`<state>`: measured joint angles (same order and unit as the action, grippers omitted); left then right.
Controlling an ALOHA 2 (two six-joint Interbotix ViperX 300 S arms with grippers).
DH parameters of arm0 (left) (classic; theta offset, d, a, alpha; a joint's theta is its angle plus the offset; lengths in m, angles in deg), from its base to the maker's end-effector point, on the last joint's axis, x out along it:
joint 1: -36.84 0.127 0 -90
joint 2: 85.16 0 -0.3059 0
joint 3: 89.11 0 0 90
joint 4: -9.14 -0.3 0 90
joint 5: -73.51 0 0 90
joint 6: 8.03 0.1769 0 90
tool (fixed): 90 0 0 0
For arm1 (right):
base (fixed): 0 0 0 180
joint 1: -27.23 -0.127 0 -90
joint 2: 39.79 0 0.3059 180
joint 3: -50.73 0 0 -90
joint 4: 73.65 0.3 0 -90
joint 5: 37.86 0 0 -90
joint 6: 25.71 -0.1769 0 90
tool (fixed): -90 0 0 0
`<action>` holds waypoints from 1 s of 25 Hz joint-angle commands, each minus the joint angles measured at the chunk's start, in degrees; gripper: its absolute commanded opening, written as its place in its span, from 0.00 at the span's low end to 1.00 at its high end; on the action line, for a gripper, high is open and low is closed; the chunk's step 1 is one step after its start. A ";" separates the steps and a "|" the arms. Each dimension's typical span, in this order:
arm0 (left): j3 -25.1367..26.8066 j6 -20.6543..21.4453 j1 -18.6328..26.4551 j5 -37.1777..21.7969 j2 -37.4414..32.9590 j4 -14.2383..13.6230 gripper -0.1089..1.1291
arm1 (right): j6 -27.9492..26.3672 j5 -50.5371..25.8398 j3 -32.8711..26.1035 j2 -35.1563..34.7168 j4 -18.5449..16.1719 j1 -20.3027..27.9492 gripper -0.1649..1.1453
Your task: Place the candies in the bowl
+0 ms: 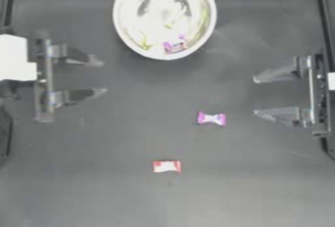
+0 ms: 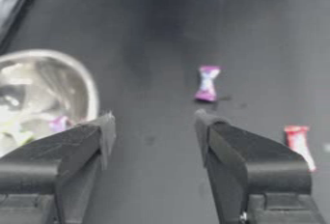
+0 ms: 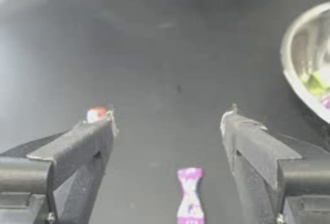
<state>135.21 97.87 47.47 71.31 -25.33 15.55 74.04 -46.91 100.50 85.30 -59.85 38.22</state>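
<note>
Right end effector [image 1: 255,96] sits spread and empty at the right side of the dark tabletop [image 1: 98,182]; the left end effector [image 1: 101,77], also spread and holding nothing, waits at the left. From above, the pink-purple twist-wrapped candy [image 1: 211,119] lies near the right jaws, the red wrapped candy [image 1: 166,166] farther down, both well apart from the large shiny metal bowl [image 1: 128,30] at the top edge, which holds some sweets.

Left wrist view: both candies lie ahead with open room around.

Right wrist view: the pink-purple candy [image 3: 189,194] lies between the jaws; I would descend straight and pinch its middle, then lift clear of the bowl rim.
</note>
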 commanded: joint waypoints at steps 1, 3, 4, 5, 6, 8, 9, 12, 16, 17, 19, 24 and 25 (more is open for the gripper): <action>1.49 0.00 -0.88 1.23 -2.02 1.67 0.80 | 0.00 -5.71 -4.57 -4.04 1.05 2.20 0.86; 2.46 -0.09 -0.97 1.32 -2.46 2.02 0.80 | 0.09 -8.79 -6.94 -7.65 0.70 3.16 0.86; 2.99 -0.09 -1.14 1.49 -2.64 2.29 0.80 | 0.09 -9.84 -8.26 -9.49 0.00 3.43 0.86; 3.34 -0.09 -1.32 1.85 -2.72 2.46 0.80 | 0.09 -10.99 -9.40 -11.34 -1.05 3.52 0.86; 3.78 -0.09 -1.41 2.11 -2.72 2.64 0.80 | 0.09 -11.95 -10.55 -13.27 -2.02 3.52 0.86; 4.22 -0.09 -1.49 2.55 -2.64 2.99 0.80 | 0.00 -14.41 -13.01 -17.05 -3.34 3.60 0.86; 4.31 -0.09 -1.49 2.64 -2.72 3.25 0.80 | 0.00 -15.91 -14.24 -18.90 -3.78 3.60 0.86; 4.83 -0.09 -1.58 2.64 -2.72 3.87 0.80 | -0.44 -20.74 -18.02 -24.35 -4.31 3.52 0.86; 5.45 -0.09 -1.58 2.64 -3.08 4.39 0.80 | -0.88 -24.61 -21.18 -29.44 -4.66 2.72 0.86; 5.63 -0.09 -1.49 2.64 -3.16 4.48 0.80 | -0.97 -24.61 -21.62 -30.50 -5.10 2.29 0.86; 5.98 -0.09 -1.58 2.72 -3.60 4.66 0.80 | -1.93 -24.70 -22.41 -32.26 -6.33 1.41 0.86; 6.50 -0.09 -1.58 2.72 -4.57 5.54 0.80 | -8.26 -25.31 -24.08 -36.39 -12.66 -1.58 0.87; 6.59 -0.09 -1.58 2.72 -4.75 5.54 0.80 | -9.84 -25.66 -24.26 -37.09 -13.97 -2.20 0.88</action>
<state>142.33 97.79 45.98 73.60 -29.63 20.91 65.34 -72.31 77.73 48.30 -71.98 36.99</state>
